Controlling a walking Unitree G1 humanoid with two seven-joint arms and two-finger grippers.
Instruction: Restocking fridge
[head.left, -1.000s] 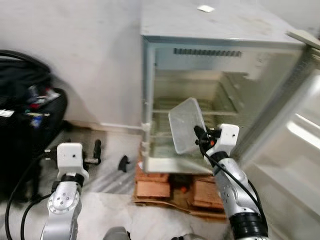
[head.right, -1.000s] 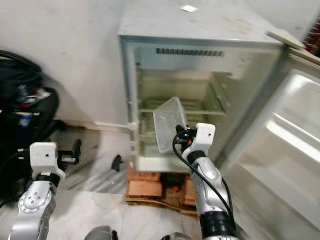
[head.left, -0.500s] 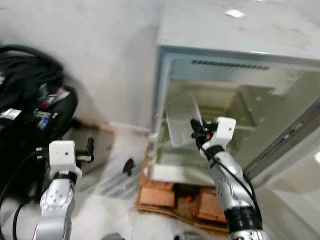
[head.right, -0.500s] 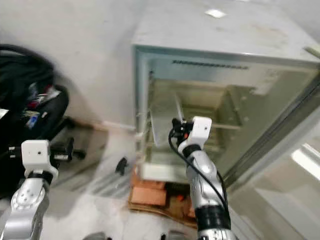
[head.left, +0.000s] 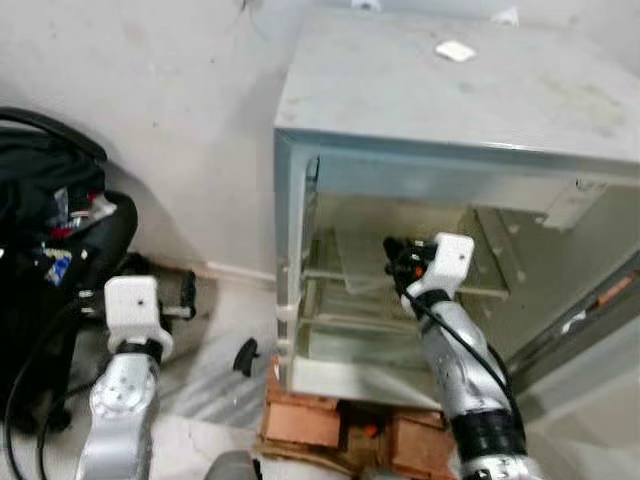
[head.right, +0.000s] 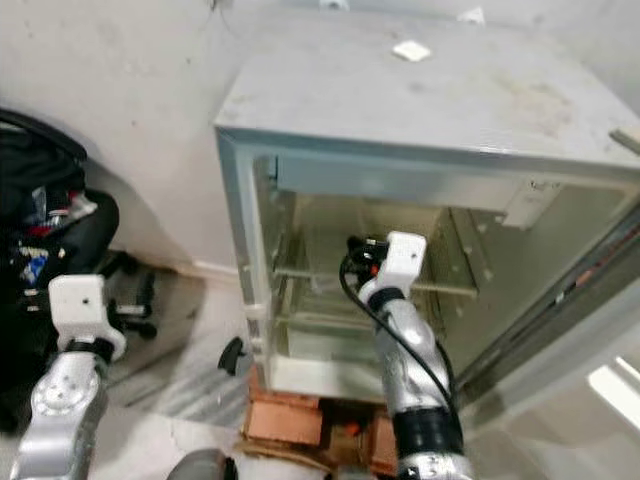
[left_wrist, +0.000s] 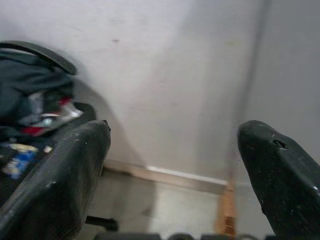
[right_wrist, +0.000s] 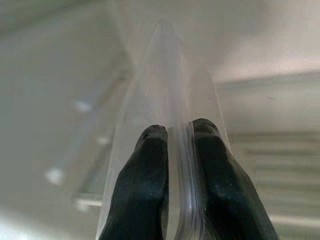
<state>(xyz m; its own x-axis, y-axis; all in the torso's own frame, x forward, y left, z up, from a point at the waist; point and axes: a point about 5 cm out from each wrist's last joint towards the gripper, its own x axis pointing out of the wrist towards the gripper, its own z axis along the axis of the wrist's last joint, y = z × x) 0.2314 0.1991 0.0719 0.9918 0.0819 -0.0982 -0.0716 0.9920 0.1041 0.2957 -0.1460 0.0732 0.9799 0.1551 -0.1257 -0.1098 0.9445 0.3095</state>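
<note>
1. Pale wall (head.left: 180, 110) behind, marble-like floor (head.left: 210, 360) below, and a small grey fridge (head.left: 450, 110) stands open on a stack of bricks (head.left: 310, 425).
2. Right gripper (head.left: 392, 255) reaches into the fridge's upper compartment, level with the glass shelf (head.left: 480, 290).
3. Its fingers (right_wrist: 145, 190) are clenched on the rim of a clear plastic container (right_wrist: 167, 90), pinching the thin edge between them.
4. That container (head.left: 362, 262) sits inside the cavity, just above the shelf; touching it or not, I cannot tell.
5. Left gripper (left_wrist: 175, 165) hangs low beside the fridge with fingers (left_wrist: 60, 170) spread apart, holding nothing, facing the wall.
6. Black chair with things piled on it stands by the wall on the left.
</note>
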